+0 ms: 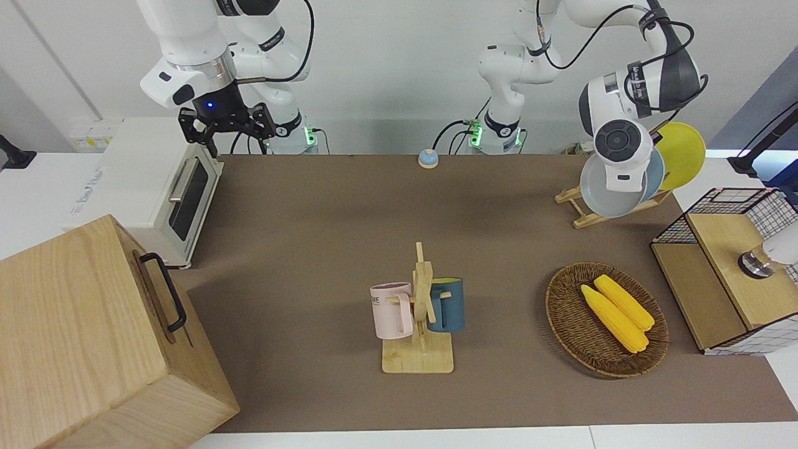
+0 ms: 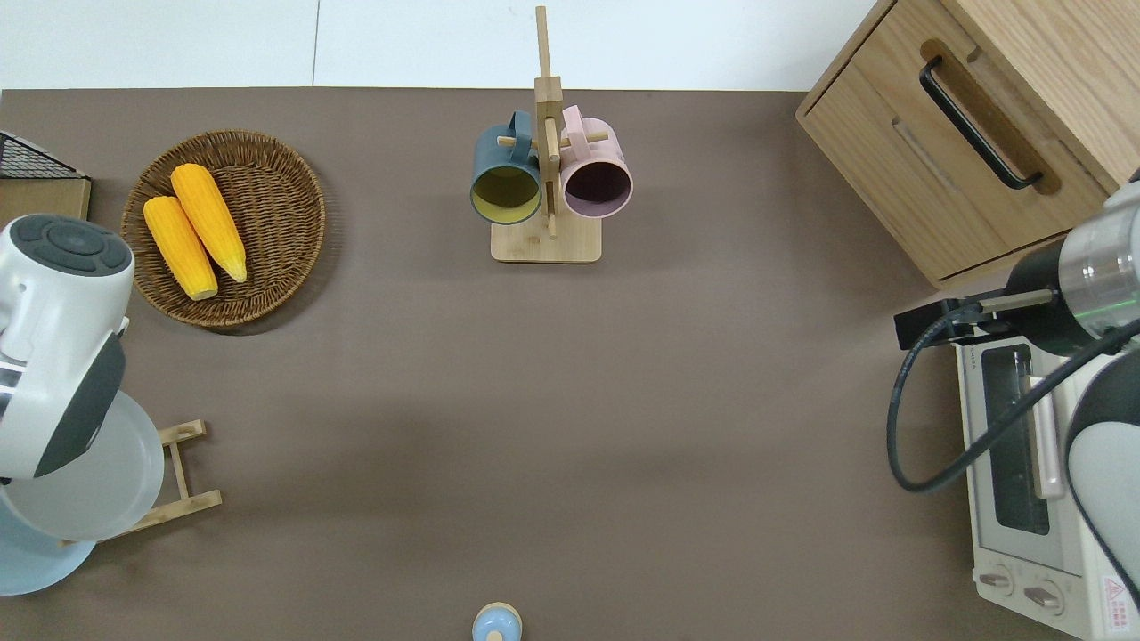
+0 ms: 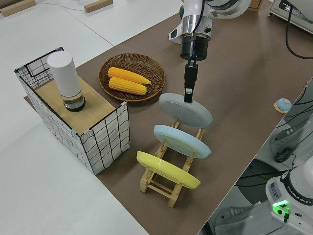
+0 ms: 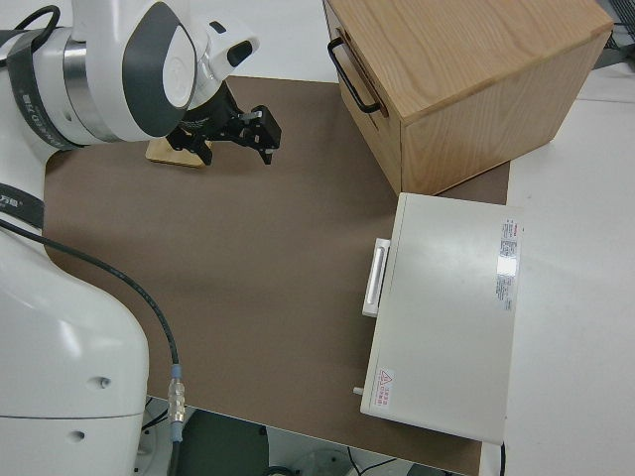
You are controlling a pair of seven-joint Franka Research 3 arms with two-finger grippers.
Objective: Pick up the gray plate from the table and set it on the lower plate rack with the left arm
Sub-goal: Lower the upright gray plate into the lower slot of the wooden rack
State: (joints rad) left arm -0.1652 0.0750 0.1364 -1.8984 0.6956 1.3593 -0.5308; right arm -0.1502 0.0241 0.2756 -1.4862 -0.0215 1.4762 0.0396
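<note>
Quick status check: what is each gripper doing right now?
Left gripper: shut on the gray plate, which sits in the lower plate rack.
Right gripper: open, holding nothing; that arm is parked.

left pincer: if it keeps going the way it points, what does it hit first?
The gray plate. The left pincer points at a slant with its fingertips already at the plate's upper rim, the plate standing in the lower plate rack. Whether the fingers are closed on the rim or just touching can't be told.
</note>
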